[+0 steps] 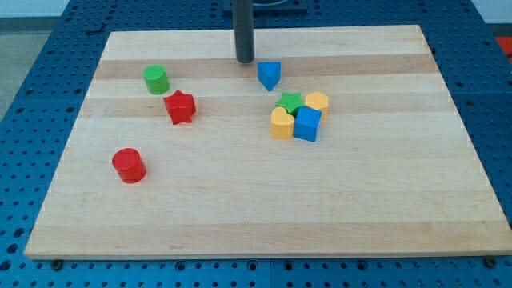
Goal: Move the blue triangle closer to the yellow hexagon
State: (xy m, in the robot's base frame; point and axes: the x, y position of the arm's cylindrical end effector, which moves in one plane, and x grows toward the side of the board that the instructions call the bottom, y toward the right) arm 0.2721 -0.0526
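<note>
Camera view: my tip [244, 61] stands on the wooden board [256, 216] near the view's top, a little left of centre, the dark rod rising straight up out of the frame. There are no jaws here, only the bare rod end, and it has hold of nothing.

The blue triangle [270, 75] lies just to the view's right of my tip and slightly lower, close to it but with a thin strip of board showing between them.

Below and to the right of the triangle sits a tight cluster of four blocks: a green star [290, 102] at its upper left, the yellow hexagon [318, 102] at its upper right, a yellow heart [282, 124] at its lower left and a blue cube [307, 124] at its lower right. They seem to touch one another. The triangle is near the cluster but apart from it, the star being its closest member.

On the view's left a green cylinder [156, 79] stands beside a red star [180, 107], with a red cylinder [128, 165] well below them
</note>
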